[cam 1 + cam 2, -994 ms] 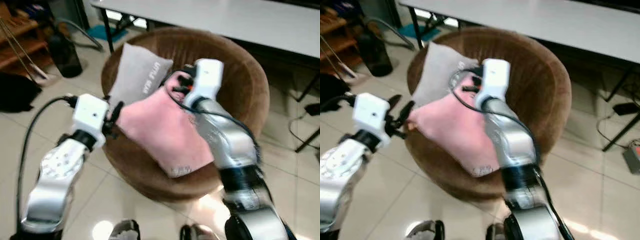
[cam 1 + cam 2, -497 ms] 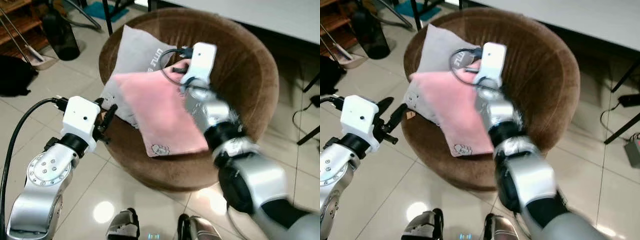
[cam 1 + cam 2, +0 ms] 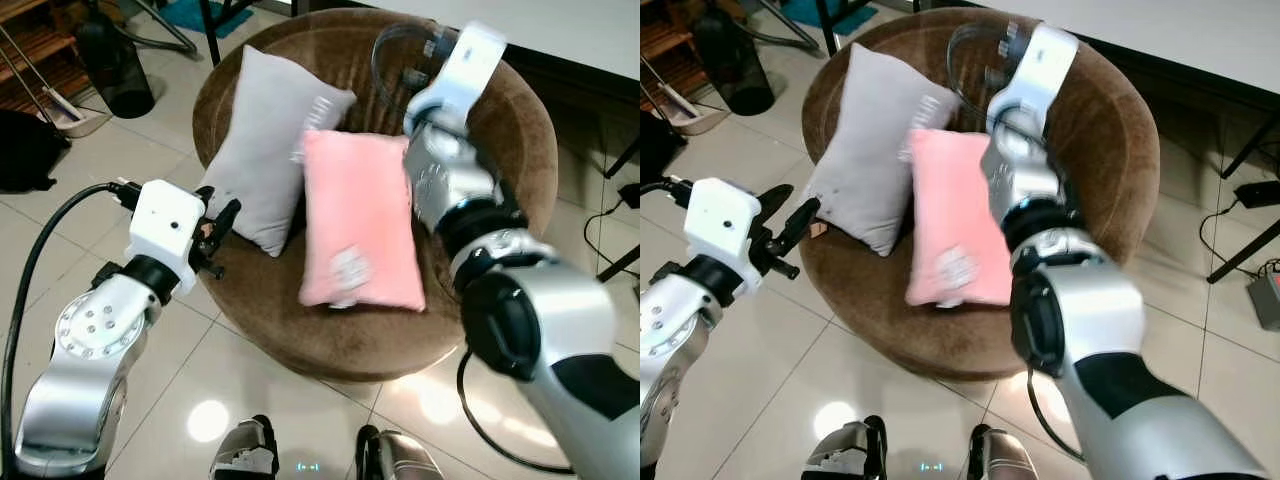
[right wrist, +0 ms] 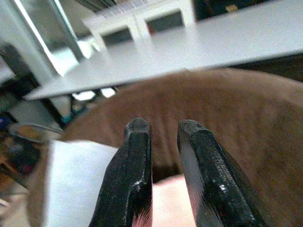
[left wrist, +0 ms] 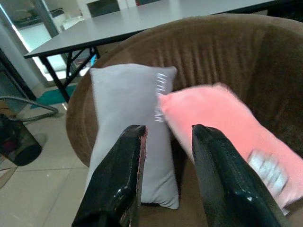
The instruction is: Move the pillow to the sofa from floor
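A pink pillow [image 3: 360, 220] lies on the seat of the round brown sofa chair [image 3: 522, 140], leaning against a grey pillow [image 3: 265, 150] on its left. My right gripper [image 4: 163, 126] hangs above the pink pillow's far end, near the chair's backrest. It is open, with nothing between its fingers. My left gripper [image 3: 215, 228] is open too and stays outside the chair's front left rim, just short of the grey pillow's lower corner. In the left wrist view both pillows, grey [image 5: 130, 123] and pink [image 5: 222, 123], lie beyond the gripper's fingers.
A white table [image 3: 570, 25] on black legs stands right behind the chair. A dark bin [image 3: 115, 70], a wooden shelf and a black bag [image 3: 25, 150] sit on the tiled floor to the left. Cables and a table leg [image 3: 620, 265] are at the right.
The right gripper has let go of the pink pillow and risen toward the backrest. The pillow has dropped onto the seat beside the grey one. The left gripper has barely moved.
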